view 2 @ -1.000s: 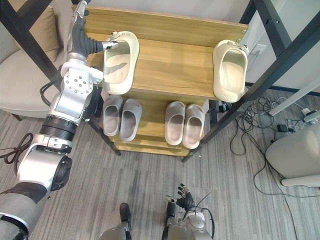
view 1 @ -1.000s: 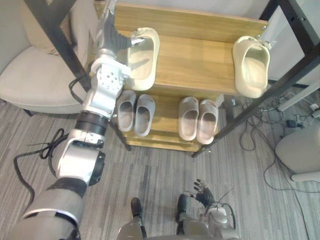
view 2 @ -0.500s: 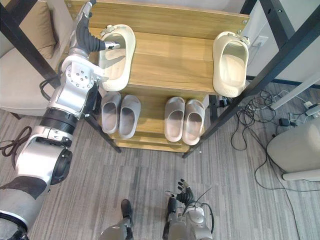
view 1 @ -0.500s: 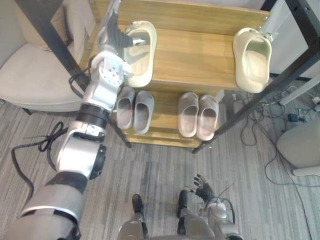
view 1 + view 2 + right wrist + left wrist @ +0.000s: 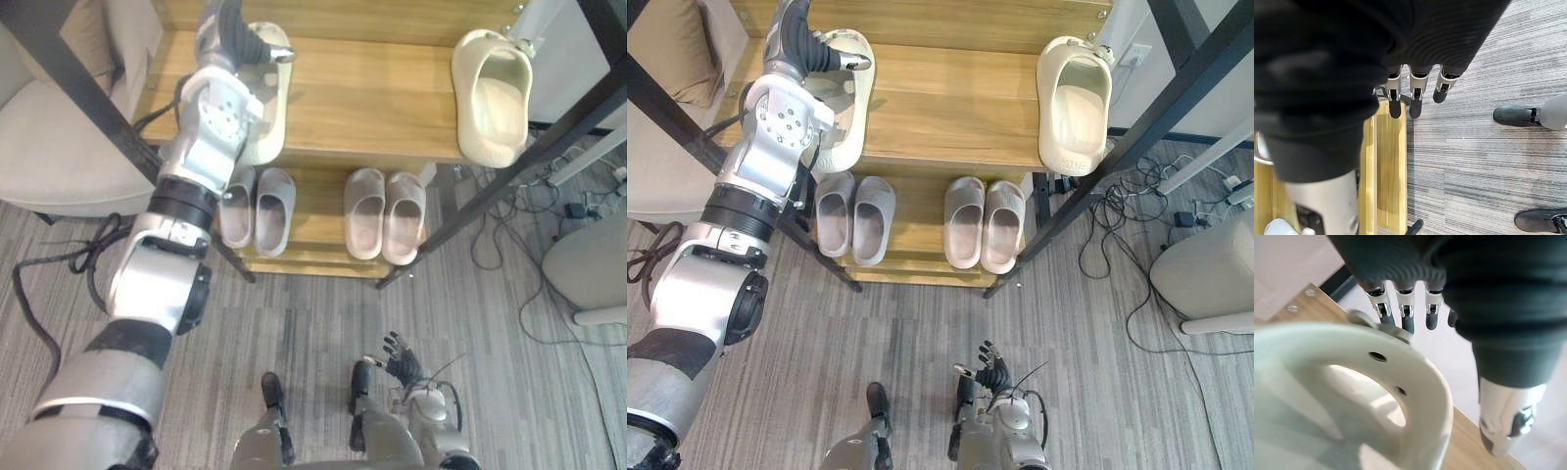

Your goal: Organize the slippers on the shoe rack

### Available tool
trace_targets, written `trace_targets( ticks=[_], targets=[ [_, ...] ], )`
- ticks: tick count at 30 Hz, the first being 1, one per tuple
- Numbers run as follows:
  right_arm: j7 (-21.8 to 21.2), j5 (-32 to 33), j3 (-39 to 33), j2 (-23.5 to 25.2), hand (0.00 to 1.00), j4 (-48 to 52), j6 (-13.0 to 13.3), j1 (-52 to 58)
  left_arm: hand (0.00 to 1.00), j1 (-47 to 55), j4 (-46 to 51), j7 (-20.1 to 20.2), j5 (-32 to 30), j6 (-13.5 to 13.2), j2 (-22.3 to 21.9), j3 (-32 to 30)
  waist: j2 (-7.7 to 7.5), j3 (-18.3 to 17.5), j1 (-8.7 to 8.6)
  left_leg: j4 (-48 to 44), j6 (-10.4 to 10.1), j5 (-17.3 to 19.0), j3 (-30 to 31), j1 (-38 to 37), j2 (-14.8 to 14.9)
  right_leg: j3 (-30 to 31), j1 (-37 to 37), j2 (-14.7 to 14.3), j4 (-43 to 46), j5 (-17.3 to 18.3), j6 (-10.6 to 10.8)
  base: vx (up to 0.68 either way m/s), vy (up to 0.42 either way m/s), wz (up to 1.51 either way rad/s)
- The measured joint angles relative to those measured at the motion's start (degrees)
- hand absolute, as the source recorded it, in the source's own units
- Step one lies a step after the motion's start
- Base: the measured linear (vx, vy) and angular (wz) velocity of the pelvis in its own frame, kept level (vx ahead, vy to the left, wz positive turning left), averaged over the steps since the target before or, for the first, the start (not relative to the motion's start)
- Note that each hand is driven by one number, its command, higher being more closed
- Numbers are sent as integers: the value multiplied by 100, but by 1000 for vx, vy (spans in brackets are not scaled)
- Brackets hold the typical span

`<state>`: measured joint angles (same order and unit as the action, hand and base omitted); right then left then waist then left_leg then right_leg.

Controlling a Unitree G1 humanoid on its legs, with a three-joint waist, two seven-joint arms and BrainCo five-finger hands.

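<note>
Wooden shoe rack (image 5: 950, 98): left hand (image 5: 803, 49) lays straight fingers on a cream slipper (image 5: 844, 117) on the top shelf; right hand (image 5: 991, 370) hangs low, fingers loose

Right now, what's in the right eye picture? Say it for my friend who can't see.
The robot's left hand rests on a cream slipper at the left of a shoe rack's top shelf; a second cream slipper lies at the right. Below sit a grey pair and a second grey pair, and the right hand hangs open above the floor.
</note>
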<state>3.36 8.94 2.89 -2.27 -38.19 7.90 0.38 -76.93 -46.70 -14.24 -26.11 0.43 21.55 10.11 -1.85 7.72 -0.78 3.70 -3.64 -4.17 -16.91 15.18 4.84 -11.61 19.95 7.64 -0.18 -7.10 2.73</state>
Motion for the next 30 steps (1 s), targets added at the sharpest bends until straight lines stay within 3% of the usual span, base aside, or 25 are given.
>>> trace_targets(
  ticks=[14, 30],
  targets=[
    [9, 20, -46, -1, 0, 160, 7, -60, 0, -112, -2, 70, -63, 32, -1, -10, -25, 98, -10, 0, -2, 6, 13, 45, 2, -13, 33, 1, -4, 0, 0, 0, 0, 0],
    [7, 11, -49, -2, 0, 106, -5, -55, 0, 7, 272, -44, 272, 7, 42, -249, -11, 227, 25, -68, 0, 2, 176, 40, -4, -146, -90, 23, -4, 2, -1, 1, 4, 4]
  ],
)
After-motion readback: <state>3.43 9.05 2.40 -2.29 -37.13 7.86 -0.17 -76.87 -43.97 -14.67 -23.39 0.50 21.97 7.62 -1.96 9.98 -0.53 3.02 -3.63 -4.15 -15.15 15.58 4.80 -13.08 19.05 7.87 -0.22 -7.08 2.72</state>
